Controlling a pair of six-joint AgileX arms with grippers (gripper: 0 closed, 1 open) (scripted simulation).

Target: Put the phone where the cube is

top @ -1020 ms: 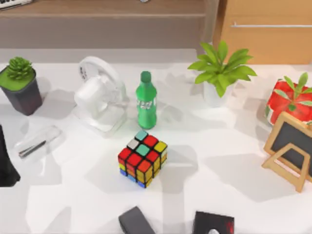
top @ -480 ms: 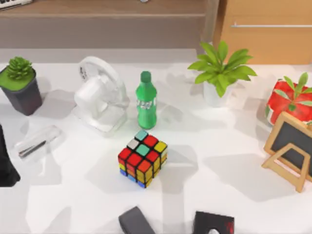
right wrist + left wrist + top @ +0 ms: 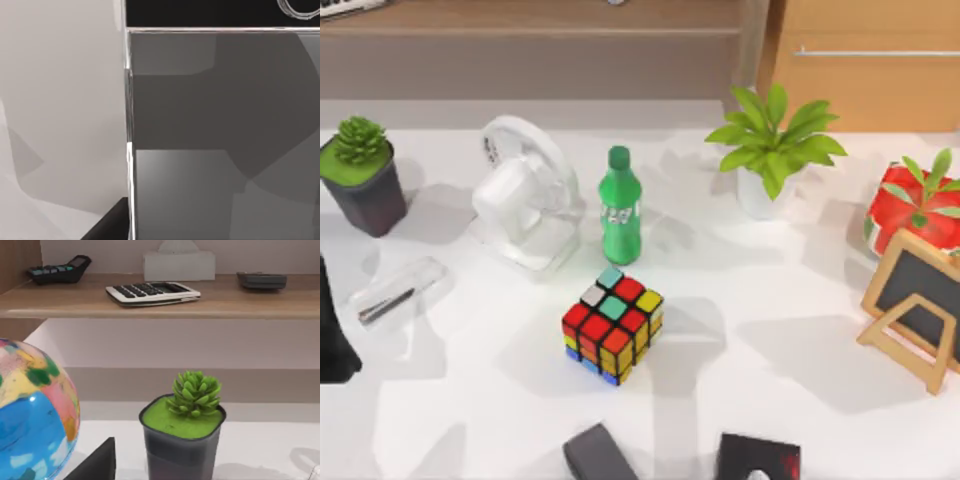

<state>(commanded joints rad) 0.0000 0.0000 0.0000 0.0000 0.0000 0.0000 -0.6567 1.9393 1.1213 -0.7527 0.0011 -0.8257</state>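
Right claw point(image 3: 107, 227): a dark part of it sits right at the phone's point(image 3: 220, 150) silver-white rim, low over the table point(image 3: 60, 100). The phone lies flat, close under this claw, grey screen up. Its black end band with the round home button point(image 3: 300, 7) is at the end away from the claw. How wide the claw stands: cannot tell.

Left arm point(image 3: 332, 335) is parked at the table's left edge; claw opening there: cannot tell either. Ahead of the left claw is the succulent pot point(image 3: 182, 440), with a coloured globe point(image 3: 30, 415) off to one side. Beyond them a shelf point(image 3: 150, 307) carries a calculator point(image 3: 152, 292) and a tissue box point(image 3: 180, 262).

The cube point(image 3: 612, 325) is upright mid-table, well apart from the left arm. Just behind it stands a green bottle point(image 3: 620, 205), with a white fan point(image 3: 525, 195) to the bottle's left. A dark grey block point(image 3: 598, 452) and a black box with red mark point(image 3: 757, 458) sit at the near edge, apart from the cube. A chalkboard easel point(image 3: 915, 305) is at far right.
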